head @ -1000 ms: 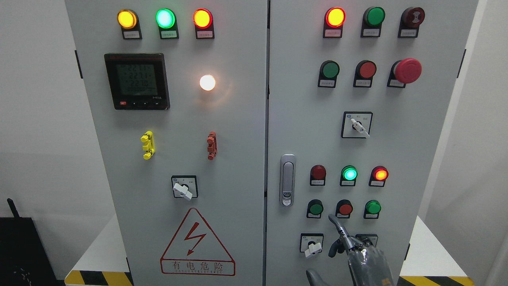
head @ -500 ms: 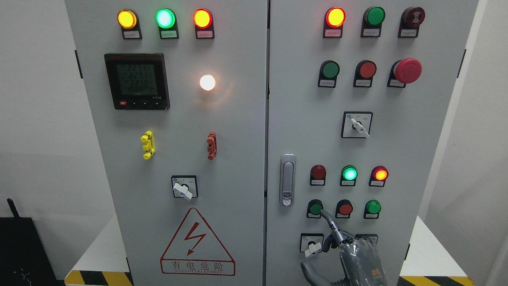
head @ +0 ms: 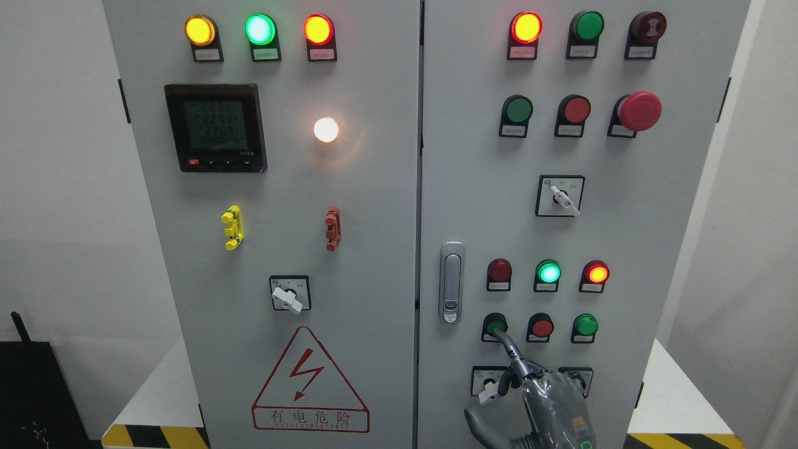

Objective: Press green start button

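The green start button [head: 494,323] sits at the left of the lower button row on the grey cabinet's right door [head: 623,249]. My right hand [head: 530,380] rises from the bottom edge, right of the middle. Its index finger [head: 508,343] points up and left, and the tip meets the lower edge of the green button. The other fingers are curled and hold nothing. The left arm is out of view.
A red button [head: 542,327] and another green button [head: 585,325] sit right of the pressed one. A white selector switch [head: 488,386] is just left of my hand. A door handle [head: 451,282] is further left. A red emergency stop [head: 639,111] sticks out at the top right.
My right hand has moved left and slightly up. The index fingertip went from below the red button to the green button at the row's left.
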Robot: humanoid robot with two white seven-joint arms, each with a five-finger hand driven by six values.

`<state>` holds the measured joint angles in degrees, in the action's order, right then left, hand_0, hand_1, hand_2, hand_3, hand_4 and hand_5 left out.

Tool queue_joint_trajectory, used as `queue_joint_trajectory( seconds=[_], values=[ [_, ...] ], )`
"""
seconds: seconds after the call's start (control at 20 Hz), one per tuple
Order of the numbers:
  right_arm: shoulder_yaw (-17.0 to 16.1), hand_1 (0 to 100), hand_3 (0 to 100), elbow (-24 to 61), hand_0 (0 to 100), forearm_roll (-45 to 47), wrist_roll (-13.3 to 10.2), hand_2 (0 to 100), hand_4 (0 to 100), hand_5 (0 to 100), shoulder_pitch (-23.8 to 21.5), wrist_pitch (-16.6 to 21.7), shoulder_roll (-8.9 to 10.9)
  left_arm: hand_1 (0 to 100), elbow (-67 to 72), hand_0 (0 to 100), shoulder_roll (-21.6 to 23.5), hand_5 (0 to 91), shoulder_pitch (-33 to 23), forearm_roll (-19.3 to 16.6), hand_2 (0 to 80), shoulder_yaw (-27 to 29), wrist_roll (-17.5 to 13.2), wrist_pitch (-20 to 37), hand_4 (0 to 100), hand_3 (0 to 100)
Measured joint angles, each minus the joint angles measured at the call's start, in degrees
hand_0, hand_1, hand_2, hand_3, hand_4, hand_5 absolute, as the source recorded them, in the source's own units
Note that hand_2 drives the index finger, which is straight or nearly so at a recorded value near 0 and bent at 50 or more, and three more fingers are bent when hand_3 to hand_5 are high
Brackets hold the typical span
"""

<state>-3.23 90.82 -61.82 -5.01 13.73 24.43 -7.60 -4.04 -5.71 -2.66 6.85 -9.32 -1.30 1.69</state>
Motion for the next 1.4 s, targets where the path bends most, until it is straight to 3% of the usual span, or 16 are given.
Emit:
queue_joint_trajectory(
  seconds=[0.7, 0.85, 1.1, 1.4],
  values=[
    [0.2, 12, 69, -0.47, 10, 0.91, -0.38, 0, 68, 82, 0.06, 0.0, -0.08, 56, 0.0, 12, 0.0, 0.0, 0.0, 0.0, 0.0, 0.0, 0.0, 0.0, 0, 0],
    [0.8, 12, 67, 0.33, 9, 2.77, -0.55, 0, 65, 72, -0.91, -0.07, -0.08, 56, 0.0, 12, 0.0, 0.0, 0.0, 0.0, 0.0, 0.0, 0.0, 0.0, 0, 0],
    [1.71, 11, 64, 2.38, 8, 6.41, -0.18, 0, 62, 67, -3.29, 0.23, -0.1, 56, 0.0, 12, 0.0, 0.0, 0.01, 0.0, 0.0, 0.0, 0.0, 0.0, 0, 0],
    [2.33, 11, 52, 4.66, 5, 12.43, 0.07, 0, 50, 48, -6.04, 0.43, -0.1, 56, 0.0, 12, 0.0, 0.0, 0.02, 0.0, 0.0, 0.0, 0.0, 0.0, 0, 0]
  ],
)
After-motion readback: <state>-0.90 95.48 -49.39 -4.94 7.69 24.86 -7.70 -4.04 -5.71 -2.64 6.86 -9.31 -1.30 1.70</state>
